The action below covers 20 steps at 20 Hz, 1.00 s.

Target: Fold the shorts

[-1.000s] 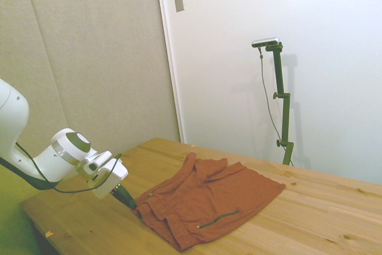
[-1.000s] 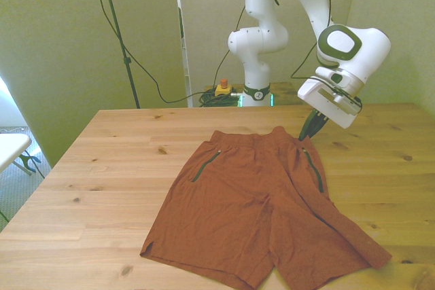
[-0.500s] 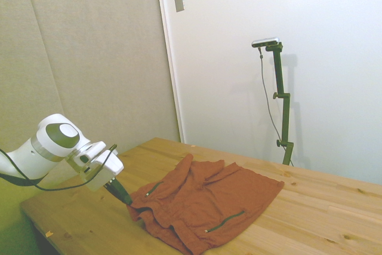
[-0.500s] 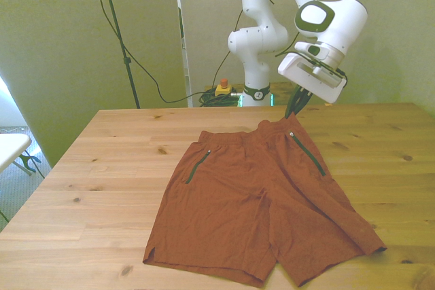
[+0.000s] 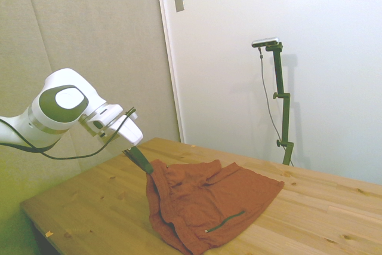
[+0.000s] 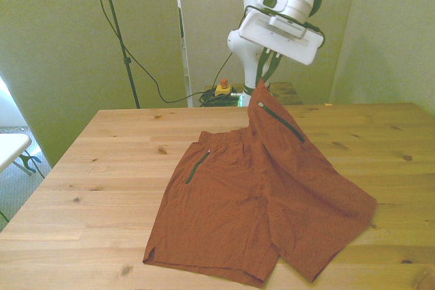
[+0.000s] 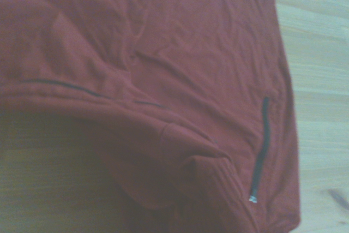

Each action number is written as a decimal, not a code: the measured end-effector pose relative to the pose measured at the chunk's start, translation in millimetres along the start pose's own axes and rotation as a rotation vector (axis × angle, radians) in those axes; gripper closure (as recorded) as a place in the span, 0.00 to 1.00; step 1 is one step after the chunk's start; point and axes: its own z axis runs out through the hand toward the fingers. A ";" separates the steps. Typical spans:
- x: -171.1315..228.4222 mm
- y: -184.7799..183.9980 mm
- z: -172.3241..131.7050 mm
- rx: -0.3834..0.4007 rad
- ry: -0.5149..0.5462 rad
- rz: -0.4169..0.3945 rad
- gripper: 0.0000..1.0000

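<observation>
Front view: rust-orange shorts (image 6: 258, 198) lie on the wooden table (image 6: 102, 168), one waistband corner raised clear of the surface by the gripper (image 6: 264, 78), whose dark fingers are clamped together on that corner. The lifted leg drapes in a slack sheet, which suggests a light, limp, non-slippery fabric that will sag and crease rather than hold shape. The gathered waistband, thicker than the legs, looks like the firmest place to pinch. A dark green zipper (image 6: 280, 121) runs down the raised side. Behind the table stand plain pale walls and a trailing black cable (image 6: 146, 73).
</observation>
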 end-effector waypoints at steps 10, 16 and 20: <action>11.8 105.3 166.9 -0.196 -0.140 0.117 0.00; 38.2 100.6 198.6 -0.225 -0.152 0.160 0.00; 42.5 93.9 205.0 -0.227 -0.154 0.161 0.00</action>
